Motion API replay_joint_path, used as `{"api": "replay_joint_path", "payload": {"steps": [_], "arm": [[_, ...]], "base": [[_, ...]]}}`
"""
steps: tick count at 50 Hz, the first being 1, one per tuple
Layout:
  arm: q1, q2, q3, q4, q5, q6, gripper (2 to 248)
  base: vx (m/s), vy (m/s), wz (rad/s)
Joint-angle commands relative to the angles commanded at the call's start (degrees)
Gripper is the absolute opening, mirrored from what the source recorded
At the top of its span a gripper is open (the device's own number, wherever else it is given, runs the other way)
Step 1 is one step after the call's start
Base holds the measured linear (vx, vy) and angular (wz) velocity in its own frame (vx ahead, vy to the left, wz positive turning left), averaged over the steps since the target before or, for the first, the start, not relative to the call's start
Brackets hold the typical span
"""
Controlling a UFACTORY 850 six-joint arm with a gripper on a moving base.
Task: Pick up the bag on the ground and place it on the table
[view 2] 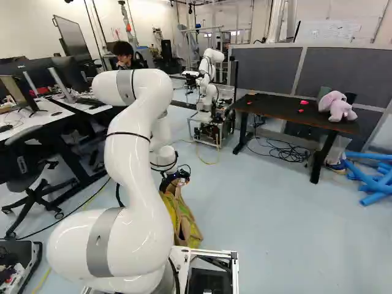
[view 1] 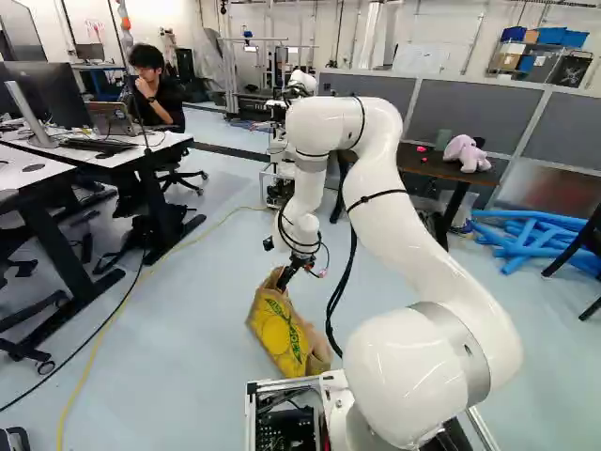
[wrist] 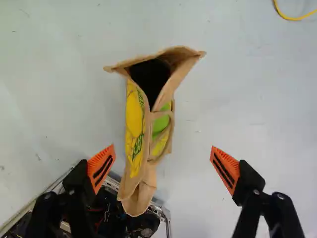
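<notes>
The bag (wrist: 134, 119) looks like matt cloth; the arm (view 1: 404, 225), smooth and glossy (almost like porcelain).

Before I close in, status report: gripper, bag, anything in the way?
Gripper open, over the bag. Bag on the floor, mouth open, not gripped. Base frame close to it; plush toy at one end of the table.

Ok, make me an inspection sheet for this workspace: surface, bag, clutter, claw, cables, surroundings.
Surface: dark table, pink plush toy near one end.
Bag: brown and yellow bag on the floor, mouth gaping.
Clutter: small pink pieces on the table; blue tubes on the floor near its toy end.
Claw: claw open, not gripping the bag.
Cables: yellow cable on the floor; black cables heaped by the table.
Surroundings: another robot; grey partitions behind the table.
</notes>
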Motion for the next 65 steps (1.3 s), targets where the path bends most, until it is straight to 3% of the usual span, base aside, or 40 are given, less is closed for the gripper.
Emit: {"api": "replay_joint_path", "payload": {"steps": [30, 65], "arm": [[0.21, -6.81, -5.01, 0.2, -1.97, 0.0, 247], [1.16, -14.66, -11.36, 4.3, -1.97, 0.0, 247]], "base": [[0.0, 0.0, 0.0], [0.0, 0.0, 0.0]]}}
